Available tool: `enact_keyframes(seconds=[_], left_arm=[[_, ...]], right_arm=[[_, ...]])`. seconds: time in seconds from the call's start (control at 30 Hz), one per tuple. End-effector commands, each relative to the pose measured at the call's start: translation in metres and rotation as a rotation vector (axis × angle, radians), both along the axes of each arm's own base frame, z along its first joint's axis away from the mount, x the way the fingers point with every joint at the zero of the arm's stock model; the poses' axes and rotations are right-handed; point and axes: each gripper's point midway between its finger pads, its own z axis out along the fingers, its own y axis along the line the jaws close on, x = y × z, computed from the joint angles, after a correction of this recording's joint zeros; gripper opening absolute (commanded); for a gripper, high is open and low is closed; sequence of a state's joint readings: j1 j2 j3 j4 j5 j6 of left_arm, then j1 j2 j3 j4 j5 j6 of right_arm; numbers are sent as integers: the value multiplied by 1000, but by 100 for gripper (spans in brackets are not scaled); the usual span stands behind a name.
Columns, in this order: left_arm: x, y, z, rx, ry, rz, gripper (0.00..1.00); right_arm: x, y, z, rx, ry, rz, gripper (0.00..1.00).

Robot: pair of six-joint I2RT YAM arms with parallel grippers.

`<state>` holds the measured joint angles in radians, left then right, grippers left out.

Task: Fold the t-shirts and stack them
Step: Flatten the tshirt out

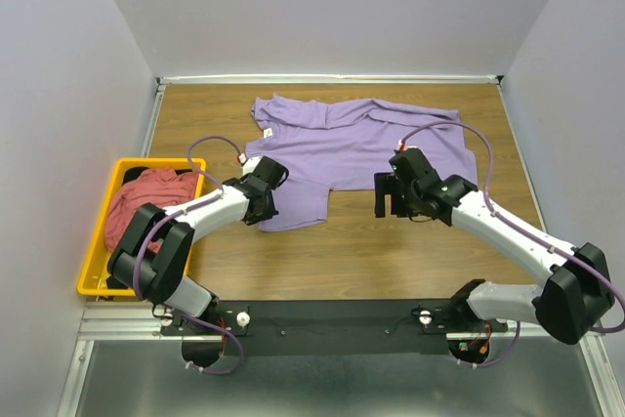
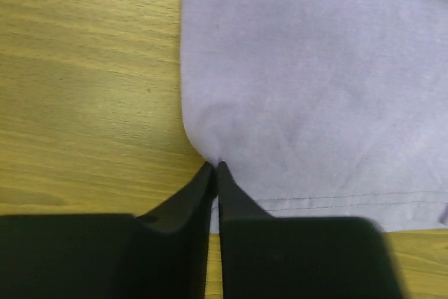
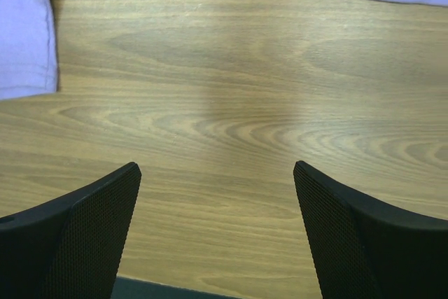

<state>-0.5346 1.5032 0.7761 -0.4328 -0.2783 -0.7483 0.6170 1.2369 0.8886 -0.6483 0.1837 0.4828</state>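
Lying on the table (image 1: 391, 251) with its far side folded in, the lavender shirt (image 1: 332, 148) is pinched at a near corner by the left pincer (image 2: 215, 167) — the right pincer (image 3: 217, 173) is held released beside it — so only the far side's fold is judged done.

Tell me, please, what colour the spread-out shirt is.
Lavender-purple t-shirt, plainest in the top external view.

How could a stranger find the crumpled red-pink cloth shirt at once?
At the left edge of the wooden table stands a yellow plastic bin. The red-pink cloth shirt lies bunched inside it, unlike the lavender cloth shirt spread on the wood.
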Motion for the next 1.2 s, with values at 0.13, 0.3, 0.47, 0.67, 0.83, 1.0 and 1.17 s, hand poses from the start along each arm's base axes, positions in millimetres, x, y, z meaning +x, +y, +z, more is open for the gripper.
enact_keyframes(seconds=[0.13,0.3,0.47,0.67,0.83,1.0,1.17], left_arm=[[-11,11,1,73,40,32,0],[4,12,29,90,-23,17,0],[8,10,50,70,-67,-19,0],[16,11,53,6,-105,-95,0],[13,1,62,-60,-135,-170,0],[9,-4,68,-92,-137,-206,0],[4,-5,63,-110,-119,-200,0]], right_arm=[[29,-63,-10,-98,-1,-236,100],[54,-113,-22,-37,64,-455,100],[74,-161,-24,-17,65,-660,100],[88,-224,-40,-38,81,-846,92],[92,-247,-68,-72,130,-889,85],[106,-259,-70,-20,90,-906,84],[118,-258,-79,20,108,-900,74]])
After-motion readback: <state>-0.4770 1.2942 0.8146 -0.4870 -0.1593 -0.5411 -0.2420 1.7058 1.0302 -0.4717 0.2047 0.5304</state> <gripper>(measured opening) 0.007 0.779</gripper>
